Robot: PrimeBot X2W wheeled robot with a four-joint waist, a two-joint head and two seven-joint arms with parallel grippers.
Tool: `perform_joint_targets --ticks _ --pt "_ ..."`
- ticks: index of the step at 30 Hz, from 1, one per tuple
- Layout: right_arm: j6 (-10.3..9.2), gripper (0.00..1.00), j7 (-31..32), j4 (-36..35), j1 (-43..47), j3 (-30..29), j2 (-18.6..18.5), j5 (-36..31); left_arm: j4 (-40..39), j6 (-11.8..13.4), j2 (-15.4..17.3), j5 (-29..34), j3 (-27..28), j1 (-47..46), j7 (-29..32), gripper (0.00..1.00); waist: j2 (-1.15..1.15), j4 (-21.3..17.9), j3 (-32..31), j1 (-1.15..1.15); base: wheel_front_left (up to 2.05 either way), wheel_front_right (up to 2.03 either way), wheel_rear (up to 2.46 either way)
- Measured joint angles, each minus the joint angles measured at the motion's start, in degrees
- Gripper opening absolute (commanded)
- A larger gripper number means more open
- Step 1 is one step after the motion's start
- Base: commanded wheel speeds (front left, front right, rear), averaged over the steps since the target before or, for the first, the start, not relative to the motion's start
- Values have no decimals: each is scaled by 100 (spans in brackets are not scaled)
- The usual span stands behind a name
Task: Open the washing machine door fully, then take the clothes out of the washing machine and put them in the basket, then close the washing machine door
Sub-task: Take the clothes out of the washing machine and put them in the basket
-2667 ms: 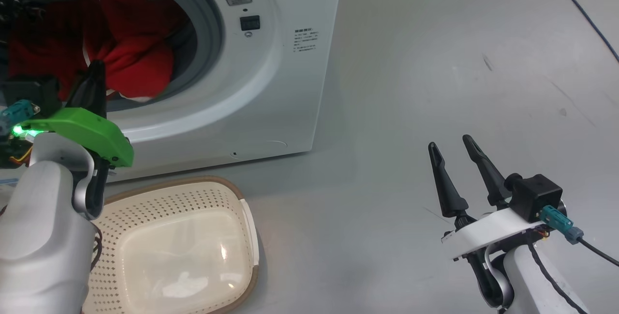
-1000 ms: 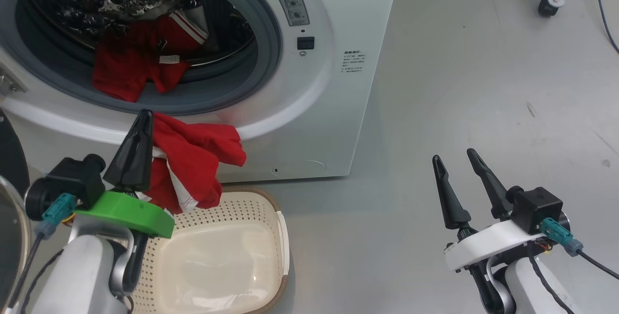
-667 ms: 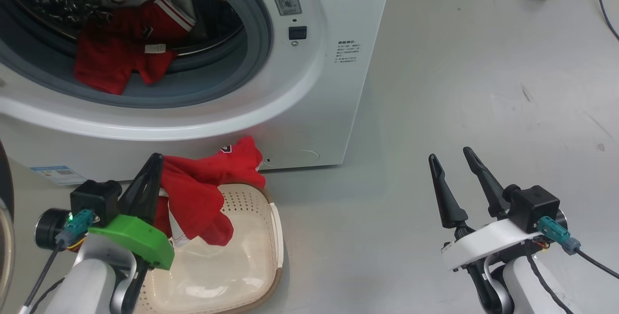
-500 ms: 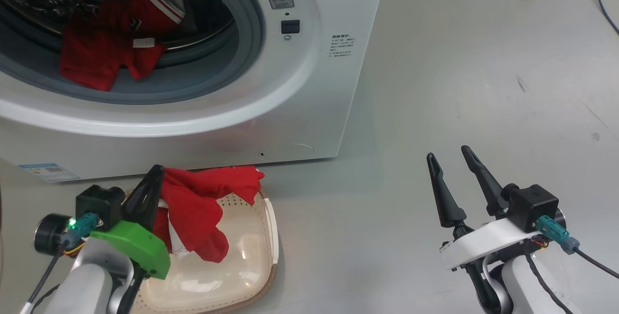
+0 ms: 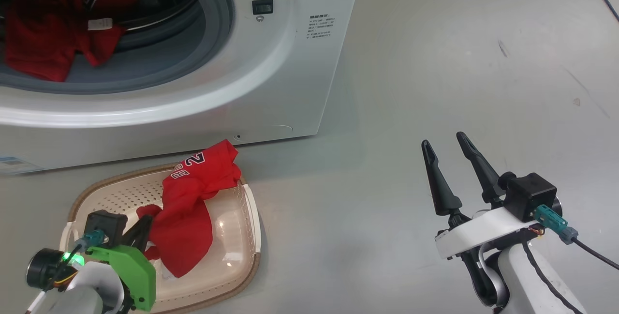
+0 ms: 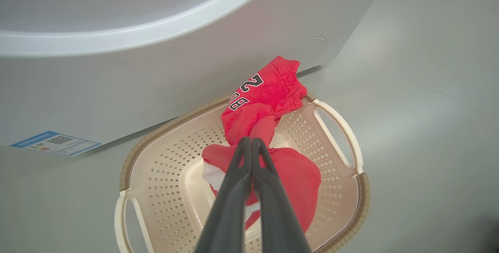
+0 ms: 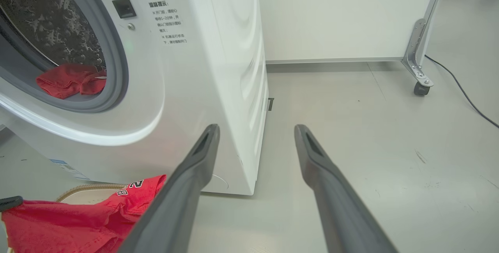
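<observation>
The washing machine (image 5: 271, 77) stands open at the upper left, its door out of view. Some red clothes (image 5: 46, 38) still lie in the drum, seen too in the right wrist view (image 7: 72, 83). The cream basket (image 5: 246, 207) sits on the floor before the machine. One red garment with dark numerals (image 5: 186, 207) lies in it, its top draped over the far rim (image 6: 269, 101). My left gripper (image 5: 145, 224) is low over the basket, shut on that garment (image 6: 251, 144). To the right, over bare floor, my right gripper (image 5: 447, 152) stands open and holds nothing (image 7: 256, 128).
A blue sticker (image 6: 54, 142) is low on the machine's front. Grey floor spreads to the right of the machine. A white panel on a castor foot (image 7: 419, 85) stands behind, with a dark cable (image 7: 464, 97) on the floor.
My left gripper has come down from the machine's front with the red garment, which now lies in the basket. The head camera has shifted. The right gripper has stayed open in place.
</observation>
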Motion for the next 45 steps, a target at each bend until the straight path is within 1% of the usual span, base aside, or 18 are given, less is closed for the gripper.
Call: perform_joint_targets --ticks 7,15,24,25,26,27,28,34,39,45 --pt "0 100 0 -29 -69 14 0 -44 487 0 -11 -4 14 -153 165 0 0 -145 260 0 0 0 0" --pt "0 100 -1 -43 -172 55 12 -70 907 1 -70 -81 132 -494 203 0 0 -307 542 0 0 0 0" --pt "-1 100 -1 -31 -240 46 41 -92 1441 1 -159 -154 154 -675 209 0 0 -442 743 0 0 0 0" --pt "-1 100 -1 -30 -252 45 44 -92 1489 1 -169 -154 157 -699 209 13 0 -444 751 0 0 0 0" --pt "-1 100 -1 -30 -262 41 47 -92 1533 1 -180 -157 162 -726 209 13 0 -443 758 0 0 0 0" --pt "-1 100 -1 -29 -268 38 51 -92 1570 1 -192 -175 168 -751 209 40 0 -440 763 0 0 0 0" --pt "-1 100 -1 -27 -269 35 52 -92 1624 2 -210 -201 179 -780 209 100 0 -436 767 0 0 0 0" --pt "-9 100 -2 25 -299 -7 64 -92 1887 3 -345 -242 167 -898 192 100 0 -376 732 1 0 0 0" --pt "-9 100 -8 96 -327 -38 77 -92 1941 3 -405 -236 134 -980 -25 100 0 -297 624 1 0 0 0" --pt "-9 100 -10 199 -352 -116 75 -92 1895 3 -589 -292 178 -1103 -485 100 0 -180 402 1 0 0 0"
